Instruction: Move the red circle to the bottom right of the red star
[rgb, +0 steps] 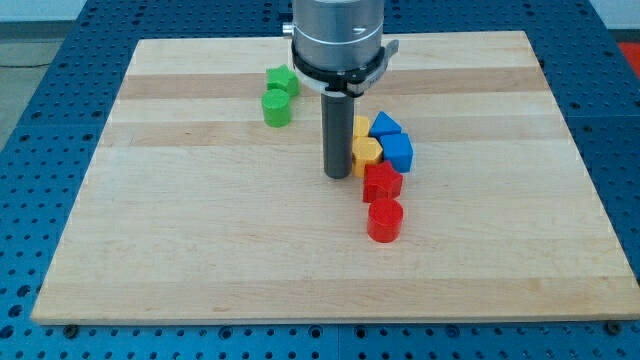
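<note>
The red circle (384, 220) stands on the wooden board, just below the red star (381, 183) and touching or nearly touching it. My tip (337, 176) rests on the board just left of the red star and up and to the left of the red circle. The rod partly hides the yellow blocks behind it.
Two yellow blocks (365, 150) sit above the red star, beside the rod. Two blue blocks (393, 145) lie to their right. A green star (283, 80) and a green circle (277, 108) sit at the view's upper left. The board's edge (330, 320) runs along the bottom.
</note>
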